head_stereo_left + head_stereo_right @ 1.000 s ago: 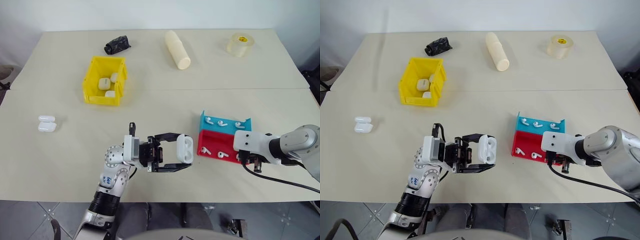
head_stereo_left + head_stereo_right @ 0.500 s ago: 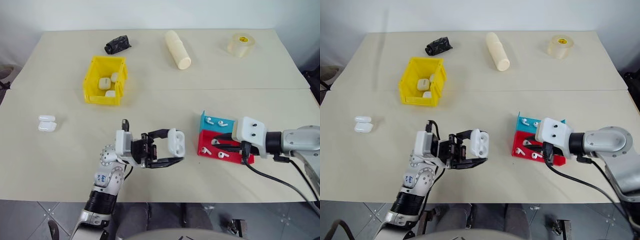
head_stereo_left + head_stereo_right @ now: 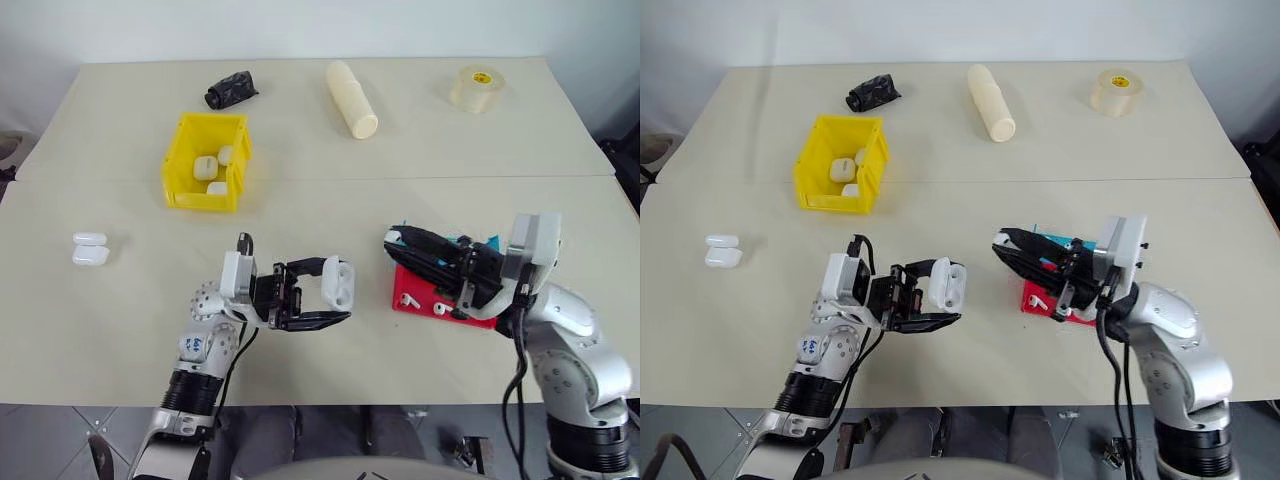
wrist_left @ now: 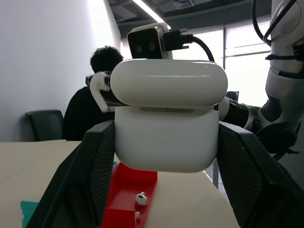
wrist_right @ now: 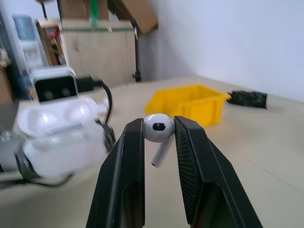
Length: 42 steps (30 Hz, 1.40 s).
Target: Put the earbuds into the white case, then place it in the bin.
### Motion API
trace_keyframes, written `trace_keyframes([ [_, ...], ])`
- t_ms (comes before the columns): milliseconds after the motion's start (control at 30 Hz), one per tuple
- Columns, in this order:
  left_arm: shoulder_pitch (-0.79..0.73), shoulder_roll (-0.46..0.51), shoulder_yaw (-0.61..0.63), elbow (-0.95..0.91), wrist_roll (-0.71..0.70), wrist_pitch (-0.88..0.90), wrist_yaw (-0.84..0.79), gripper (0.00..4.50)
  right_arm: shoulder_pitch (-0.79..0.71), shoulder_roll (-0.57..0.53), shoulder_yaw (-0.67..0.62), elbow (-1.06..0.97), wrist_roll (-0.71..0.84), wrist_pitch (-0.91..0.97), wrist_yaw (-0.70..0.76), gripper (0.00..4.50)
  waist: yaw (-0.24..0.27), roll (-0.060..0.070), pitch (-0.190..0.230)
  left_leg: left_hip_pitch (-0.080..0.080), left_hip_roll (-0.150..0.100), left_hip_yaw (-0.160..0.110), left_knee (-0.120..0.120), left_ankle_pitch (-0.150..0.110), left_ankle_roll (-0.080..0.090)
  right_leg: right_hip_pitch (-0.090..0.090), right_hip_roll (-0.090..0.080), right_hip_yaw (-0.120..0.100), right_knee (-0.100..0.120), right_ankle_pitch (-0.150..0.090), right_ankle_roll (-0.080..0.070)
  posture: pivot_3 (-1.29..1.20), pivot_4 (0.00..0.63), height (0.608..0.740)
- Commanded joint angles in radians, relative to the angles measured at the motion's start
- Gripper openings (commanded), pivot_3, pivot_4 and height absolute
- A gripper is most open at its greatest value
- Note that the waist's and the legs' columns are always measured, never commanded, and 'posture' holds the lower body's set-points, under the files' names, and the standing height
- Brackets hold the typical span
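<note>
— The right gripper (image 5: 159,135) is pinching an earbud (image 5: 158,131); the left gripper (image 3: 325,303) is clamped on the white case (image 3: 338,284), lid open, well short of the bin (image 3: 205,160).

— It should line the stem up over an empty socket and lower gently before letting go.

Beige table (image 3: 300,200), white wall (image 3: 300,25), grey tile floor (image 3: 60,440).

No text can be read (the left arm's markings are too small).
</note>
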Motion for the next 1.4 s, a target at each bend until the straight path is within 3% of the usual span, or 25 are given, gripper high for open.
trace_keyframes([
  [33, -0.013, -0.004, 0.001, -0.016, 0.006, 0.004, 0.004, 2.79, -0.005, 0.043, 0.051, -0.042, -0.020, -0.074, -0.008, 0.53, 0.000, 0.000, 0.000, 0.000, 0.000, 0.000, 0.000, 0.000, 0.000, 0.000, 0.000, 0.000, 0.000, 0.000, 0.000, 0.00, 0.150, 0.740],
  [667, -0.048, -0.008, 0.009, -0.118, -0.047, 0.181, 0.077, 2.79, 0.043, 0.155, 0.198, 0.017, -0.123, -0.253, -0.033, 0.53, -0.004, 0.000, 0.000, 0.000, 0.000, 0.000, 0.000, 0.000, 0.000, -0.001, 0.000, 0.000, 0.002, 0.000, 0.000, 0.00, 0.150, 0.740],
  [1400, -0.080, -0.038, 0.010, -0.165, -0.054, 0.215, 0.102, 2.79, 0.066, 0.105, 0.258, 0.099, -0.121, -0.236, 0.009, 0.53, -0.004, 0.000, 0.000, 0.000, 0.000, 0.000, 0.000, 0.000, 0.000, 0.000, 0.000, 0.000, 0.002, 0.000, 0.000, 0.00, 0.150, 0.740],
])
